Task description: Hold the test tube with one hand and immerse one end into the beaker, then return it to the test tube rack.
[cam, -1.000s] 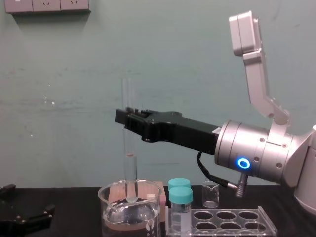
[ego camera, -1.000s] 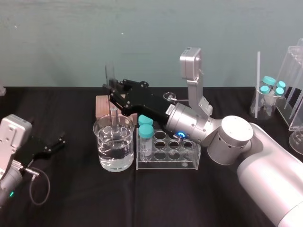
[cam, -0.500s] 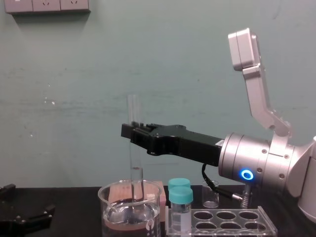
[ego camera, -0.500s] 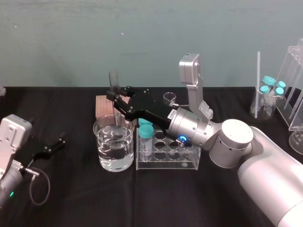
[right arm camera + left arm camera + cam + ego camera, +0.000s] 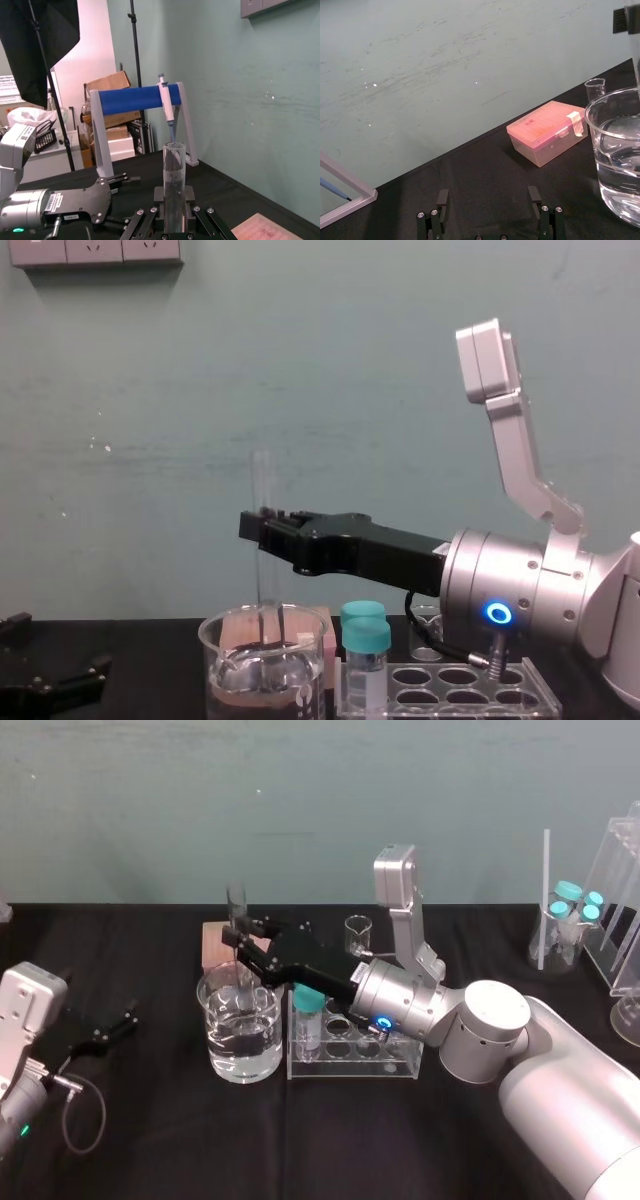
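right arm (image 5: 405, 1005): comes in from our right, forearm lying roughly level over the test tube rack (image 5: 350, 1069), and we see the blue ring light glowing at the wrist.
right gripper (image 5: 238, 942): moving down just above the beaker's rim, fingers clamped around the middle of the test tube (image 5: 236, 908). The right wrist view has the test tube (image 5: 174, 182) standing straight up out of the right gripper (image 5: 174, 222).
test tube: upright in the chest view (image 5: 263, 485), open end on top, lower end down inside the beaker (image 5: 222, 645). We honestly can't tell if the tip is under the water.
beaker (image 5: 216, 1025): just beside the rack's left end, roughly half full of clear liquid.
left gripper (image 5: 122, 1023): resting low at the left of the table (image 5: 160, 1130), well apart from the beaker, fingers spread with nothing in them (image 5: 488, 200).
around: pink box (image 5: 214, 942) just behind the beaker, tiny beaker (image 5: 358, 931) behind the rack.
in the way: two teal-capped vials (image 5: 308, 1012) stand in the rack's left end, right under the black gripper body and close to the beaker.
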You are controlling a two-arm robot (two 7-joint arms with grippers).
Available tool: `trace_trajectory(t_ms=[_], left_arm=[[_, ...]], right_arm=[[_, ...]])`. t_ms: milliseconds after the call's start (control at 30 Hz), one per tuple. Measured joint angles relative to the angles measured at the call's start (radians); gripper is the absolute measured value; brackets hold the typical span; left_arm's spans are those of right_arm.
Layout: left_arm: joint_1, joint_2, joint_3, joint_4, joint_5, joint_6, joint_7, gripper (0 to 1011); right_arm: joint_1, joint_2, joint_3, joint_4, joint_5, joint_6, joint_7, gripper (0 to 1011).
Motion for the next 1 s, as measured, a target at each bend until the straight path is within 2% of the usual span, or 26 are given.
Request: trace_trajectory(t_ms=[1000], left_arm=[[0.0,0.0,0.0,0.0,0.0,0.0,0.0,1000]], right_arm=[[-0.006,0.007,-0.009,0.008,-0.008,-0.007,0.007,227]])
